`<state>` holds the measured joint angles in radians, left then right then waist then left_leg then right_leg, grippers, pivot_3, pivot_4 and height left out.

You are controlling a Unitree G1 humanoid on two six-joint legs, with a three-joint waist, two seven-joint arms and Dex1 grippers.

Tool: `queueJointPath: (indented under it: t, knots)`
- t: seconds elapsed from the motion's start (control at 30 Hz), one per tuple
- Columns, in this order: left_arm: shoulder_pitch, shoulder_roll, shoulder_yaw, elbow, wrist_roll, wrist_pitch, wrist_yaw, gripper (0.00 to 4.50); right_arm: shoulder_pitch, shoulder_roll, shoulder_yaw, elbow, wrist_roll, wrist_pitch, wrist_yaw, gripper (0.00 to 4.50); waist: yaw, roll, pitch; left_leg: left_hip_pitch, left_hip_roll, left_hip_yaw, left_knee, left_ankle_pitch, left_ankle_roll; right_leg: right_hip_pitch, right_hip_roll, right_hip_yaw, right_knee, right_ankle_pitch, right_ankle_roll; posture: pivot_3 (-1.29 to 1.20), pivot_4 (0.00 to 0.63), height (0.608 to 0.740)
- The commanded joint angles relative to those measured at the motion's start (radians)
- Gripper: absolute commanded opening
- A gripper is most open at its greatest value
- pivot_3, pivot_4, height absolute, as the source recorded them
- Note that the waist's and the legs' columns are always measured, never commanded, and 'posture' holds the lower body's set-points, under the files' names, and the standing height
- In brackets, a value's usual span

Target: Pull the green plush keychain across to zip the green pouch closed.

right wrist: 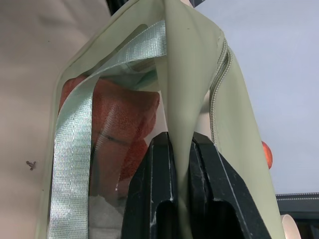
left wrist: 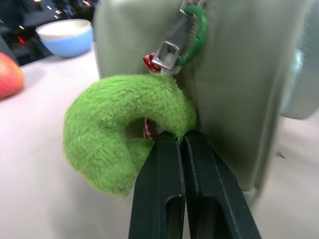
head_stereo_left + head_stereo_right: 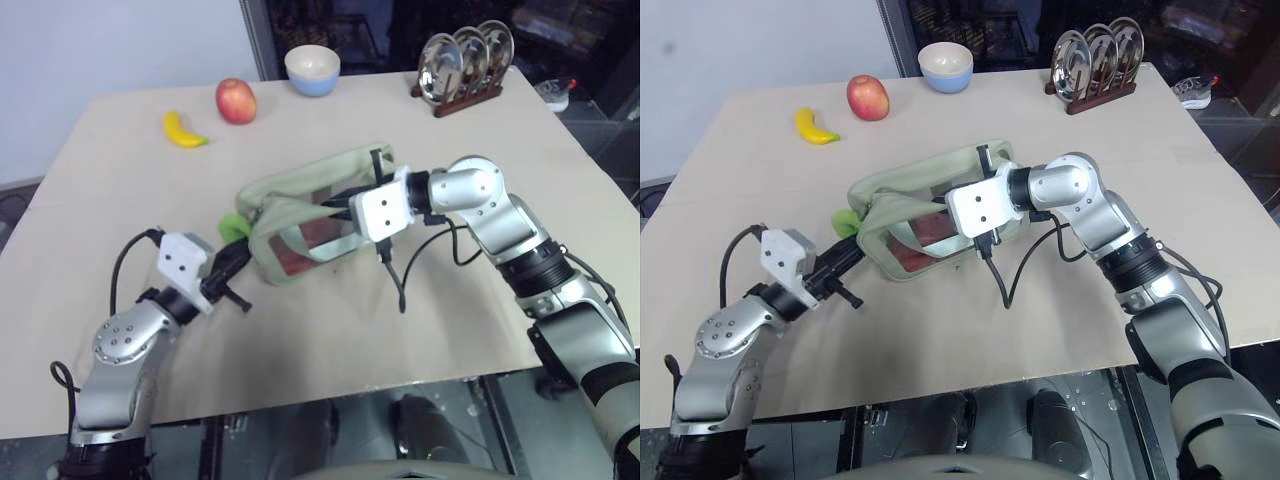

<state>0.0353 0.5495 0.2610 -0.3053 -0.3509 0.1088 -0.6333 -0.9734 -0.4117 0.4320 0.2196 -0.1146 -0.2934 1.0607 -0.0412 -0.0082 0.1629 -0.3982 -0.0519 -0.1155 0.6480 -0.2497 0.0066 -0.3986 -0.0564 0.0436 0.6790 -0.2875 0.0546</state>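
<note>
A: Quick pass. Where's the pouch?

B: Large pale sage-green boxy fabric pouch (image 3: 310,215) w/ clear plastic window, centre of the head view, lying on the light beige tabletop (image 3: 320,330). Red contents visible thru the window, light green woven strap (image 1: 75,149) running over it.

A: And the keychain?

B: Small bright lime-green fuzzy plush ring (image 2: 119,134), at the pouch's left end, left of centre in frame. It hangs off a silver clip and a green carabiner loop (image 2: 197,35) at the pouch's end panel.

A: Your left gripper?

B: My left gripper (image 2: 180,144) comes in from lower left, pointing at that end. Fingers pressed together, no gap btwn them; the tips pinch the lower edge of the plush ring, right against the pouch wall.

A: Right one?

B: My right gripper (image 1: 180,139) reaches across from the right side of frame to the pouch's top edge. Fingers narrow, clamped on a fold of the pale green fabric next to the zipper teeth (image 1: 219,79). Pouch edge is lifted a bit there.

A: Zipper status?

B: Top of the pouch gapes, not zipped.

A: Other stuff on the table?

B: Upper left: yellow banana (image 3: 183,130), red apple (image 3: 236,100) just right of it. Top centre: cream-and-blue bowl (image 3: 312,69). Upper right: dark wooden rack w/ shiny metal plates (image 3: 465,60) standing upright. All well apart from the pouch.
</note>
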Motion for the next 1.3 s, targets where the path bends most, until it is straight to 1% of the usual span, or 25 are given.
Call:
queueJointPath:
  t: [0.03, 0.13, 0.23, 0.33, 0.43, 0.53, 0.6, 0.7, 0.8, 0.9, 1.0, 1.1, 1.2, 1.3]
  knots:
    - [-0.046, 0.033, 0.084, 0.016, 0.109, -0.169, 0.064, 0.05, -0.012, 0.011, -0.026, -0.027, 0.013, -0.006, -0.011, 0.00, 0.001, 0.000, 0.000, 0.000, 0.000, 0.000, 0.000, 0.000, 0.000, 0.000, 0.000, 0.000, 0.000, 0.000, 0.000, 0.00, 0.150, 0.740]
    - [-0.096, 0.094, 0.113, 0.053, 0.243, -0.328, 0.104, 0.05, -0.013, 0.014, -0.026, -0.019, 0.009, -0.008, -0.012, 0.00, 0.001, 0.000, 0.000, 0.000, 0.000, 0.000, 0.000, 0.000, 0.000, 0.000, 0.000, 0.000, 0.000, 0.000, 0.000, 0.00, 0.150, 0.740]
    - [-0.145, 0.152, 0.107, 0.075, 0.325, -0.438, 0.110, 0.05, -0.017, 0.019, -0.025, -0.009, 0.007, -0.010, -0.014, 0.00, 0.002, 0.000, 0.000, 0.000, -0.001, 0.001, 0.000, 0.000, 0.000, 0.000, -0.001, 0.000, -0.001, 0.000, 0.000, 0.00, 0.150, 0.740]
    - [-0.221, 0.243, 0.041, 0.118, 0.408, -0.540, 0.065, 0.05, -0.024, 0.029, -0.025, 0.000, 0.007, -0.010, -0.015, 0.00, 0.002, 0.000, 0.000, 0.000, -0.001, 0.000, 0.000, 0.000, 0.000, -0.001, -0.001, 0.000, -0.001, 0.000, 0.000, 0.00, 0.150, 0.740]
    - [-0.271, 0.291, -0.020, 0.164, 0.420, -0.601, 0.020, 0.05, -0.032, 0.039, -0.026, 0.014, 0.005, -0.014, -0.018, 0.00, 0.000, 0.000, 0.000, 0.000, -0.001, 0.000, -0.001, 0.000, 0.000, -0.001, -0.001, 0.000, 0.000, 0.000, 0.000, 0.00, 0.150, 0.740]
    - [-0.327, 0.324, -0.083, 0.218, 0.426, -0.625, -0.026, 0.93, -0.037, 0.048, -0.025, 0.020, 0.002, -0.013, -0.022, 0.00, -0.002, 0.000, 0.000, -0.001, -0.001, 0.001, -0.001, 0.000, 0.000, -0.002, 0.000, 0.001, 0.000, 0.000, 0.000, 0.00, 0.150, 0.740]
    - [-0.337, 0.348, -0.104, 0.235, 0.369, -0.598, -0.092, 1.80, -0.038, 0.054, -0.026, 0.019, 0.001, -0.009, -0.025, 0.00, -0.003, 0.000, 0.000, -0.001, -0.001, 0.001, -0.001, 0.000, 0.000, -0.003, 0.001, 0.001, 0.001, 0.000, 0.000, 0.00, 0.150, 0.740]
    - [-0.349, 0.384, -0.103, 0.252, 0.296, -0.578, -0.164, 1.80, -0.040, 0.060, -0.029, 0.020, 0.001, -0.004, -0.028, 0.00, -0.003, 0.000, 0.000, -0.001, 0.000, 0.001, -0.001, 0.000, 0.000, -0.003, 0.001, 0.001, 0.001, 0.000, 0.000, 0.00, 0.150, 0.740]
    - [-0.392, 0.414, -0.102, 0.264, 0.239, -0.594, -0.223, 1.80, -0.041, 0.063, -0.029, 0.024, -0.001, -0.005, -0.031, 0.00, -0.002, 0.000, 0.000, -0.001, 0.000, 0.001, -0.001, 0.000, 0.000, -0.003, 0.001, 0.001, 0.001, 0.000, 0.000, 0.00, 0.150, 0.740]
    - [-0.512, 0.444, -0.146, 0.310, 0.264, -0.625, -0.272, 1.80, -0.040, 0.067, -0.027, 0.027, 0.000, -0.009, -0.032, 0.00, -0.002, 0.000, 0.000, -0.002, 0.000, 0.001, -0.001, 0.000, 0.000, -0.003, 0.002, 0.001, 0.001, 0.000, 0.000, 0.00, 0.150, 0.740]
    - [-0.650, 0.443, -0.219, 0.346, 0.253, -0.604, -0.360, 1.80, -0.040, 0.073, -0.025, 0.030, 0.003, -0.013, -0.028, 0.00, 0.000, 0.000, 0.000, -0.003, -0.001, 0.000, 0.000, 0.000, 0.000, -0.003, 0.005, -0.001, 0.002, 0.000, 0.000, 0.00, 0.150, 0.740]
    - [-0.743, 0.454, -0.273, 0.402, 0.258, -0.618, -0.447, 1.80, -0.040, 0.080, -0.025, 0.029, 0.002, -0.012, -0.026, 0.00, -0.007, 0.000, 0.000, -0.003, -0.002, 0.001, 0.001, 0.000, 0.000, -0.003, 0.004, 0.000, 0.002, 0.000, 0.000, 0.00, 0.150, 0.740]
    - [-0.796, 0.472, -0.299, 0.452, 0.250, -0.643, -0.527, 1.80, -0.037, 0.085, -0.025, 0.021, 0.001, -0.004, -0.028, 0.00, -0.016, 0.000, 0.000, -0.002, -0.002, 0.001, 0.001, 0.000, 0.000, -0.003, 0.005, 0.000, 0.002, 0.000, 0.000, 0.00, 0.150, 0.740]
    - [-0.796, 0.486, -0.301, 0.475, 0.235, -0.642, -0.573, 1.80, -0.031, 0.087, -0.027, 0.011, 0.000, 0.005, -0.029, 0.00, -0.027, 0.000, 0.000, -0.002, -0.001, 0.001, 0.001, 0.000, 0.000, -0.004, 0.006, 0.000, 0.003, 0.000, 0.000, 0.00, 0.150, 0.740]
